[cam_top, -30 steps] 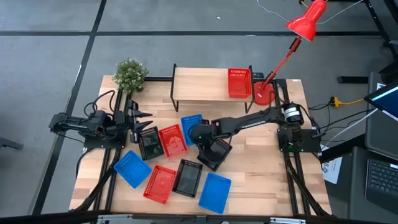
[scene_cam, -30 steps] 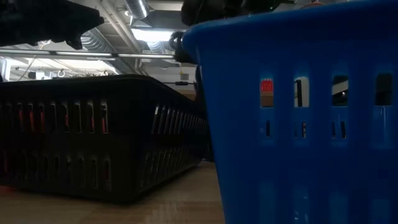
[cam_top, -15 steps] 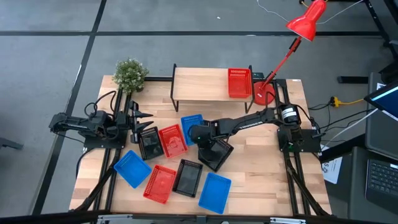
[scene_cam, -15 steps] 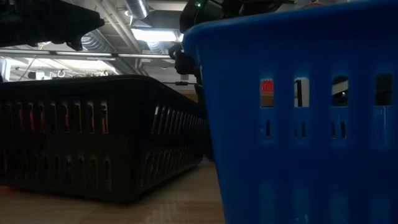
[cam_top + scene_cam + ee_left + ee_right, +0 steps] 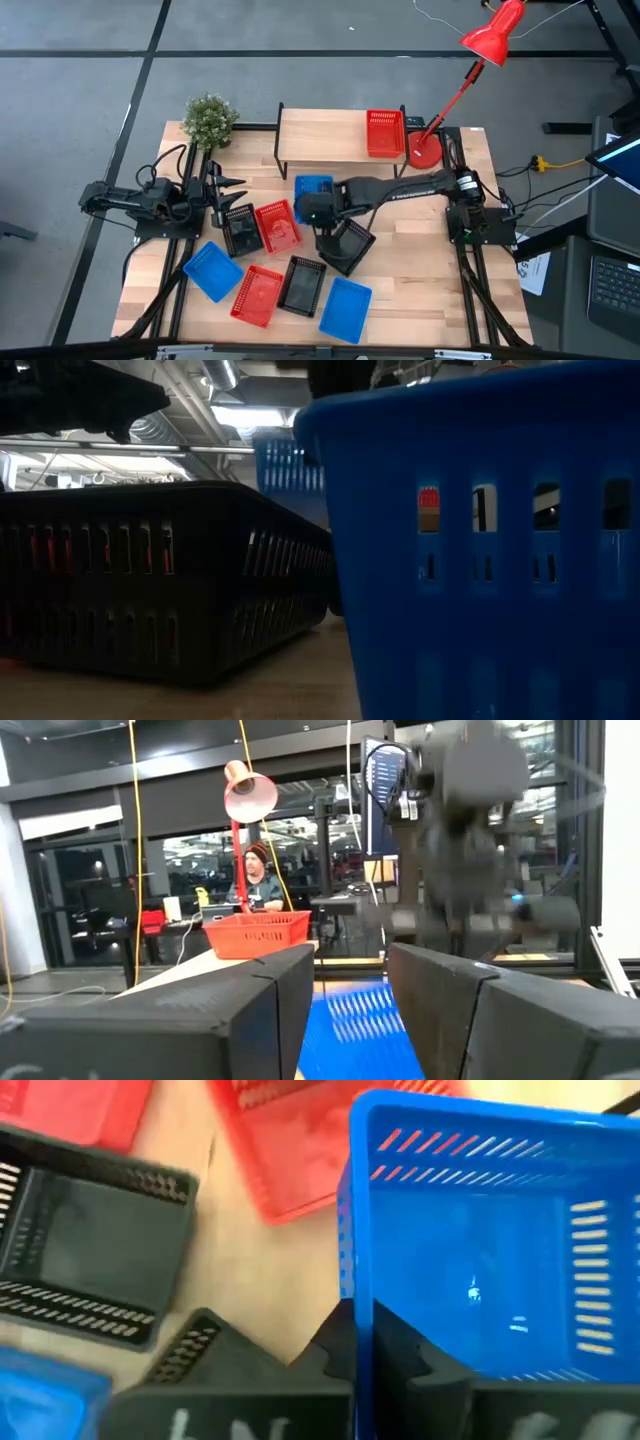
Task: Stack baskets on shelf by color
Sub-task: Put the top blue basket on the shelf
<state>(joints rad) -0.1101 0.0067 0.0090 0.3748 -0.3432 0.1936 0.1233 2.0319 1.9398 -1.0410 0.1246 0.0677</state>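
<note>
— Blue basket (image 5: 480, 1280) clamped by its near wall in the right gripper (image 5: 362, 1342), one finger inside, one outside. Lifted clear of the table (image 5: 420, 250), seen hanging in the low view.

— And just past the fingers?

— Below the held basket, a red basket (image 5: 277, 226) and a black basket (image 5: 240, 228) side by side on the wood. Just behind the wrist, another black basket (image 5: 345, 246), tilted off square.

— Further out from the right gripper?

— Toward the table's front edge: blue (image 5: 211, 271), red (image 5: 256, 295), black (image 5: 301, 284), blue (image 5: 346, 307), loosely scattered, some touching or overlapping.

— Left gripper (image 5: 226, 192)?

— Waiting well off to the side, near the black basket on the wood; fingers spread apart, nothing between them.

— And the shelf (image 5: 320, 136)?

— Beyond the held basket, at the table's back. One red basket (image 5: 384, 133) on its end nearest the lamp (image 5: 470, 60); rest of the board bare. Plant (image 5: 209, 120) by the other end. Far off in the left wrist view, a person (image 5: 256, 880) seated in the room.
</note>
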